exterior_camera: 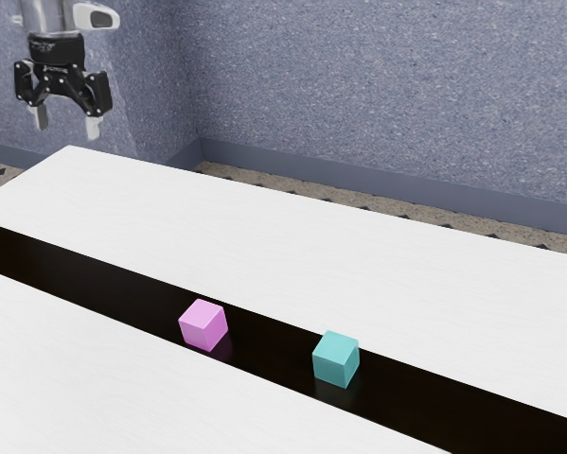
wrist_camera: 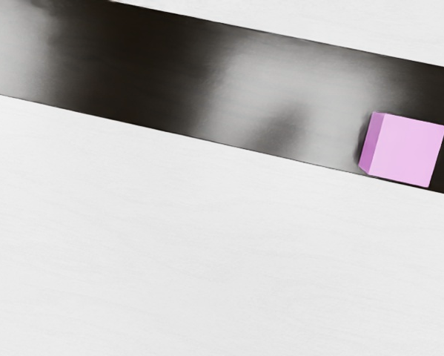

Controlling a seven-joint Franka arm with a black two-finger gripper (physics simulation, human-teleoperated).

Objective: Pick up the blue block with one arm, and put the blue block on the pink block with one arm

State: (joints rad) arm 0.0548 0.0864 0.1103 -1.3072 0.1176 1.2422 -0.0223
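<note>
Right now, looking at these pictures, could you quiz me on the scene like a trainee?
1. True or false: the end effector is shut on the blue block.
2. Which block lies nearer the exterior view's left? A: pink block. B: blue block.
3. Fill in: both blocks rest on a ____ strip.
Key: 1 false, it hangs open and empty; 2 A; 3 black.

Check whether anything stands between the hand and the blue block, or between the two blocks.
Nothing visible does. The open hand hangs high; only bare table lies between it and the blue block, and between that and the pink block.
</note>
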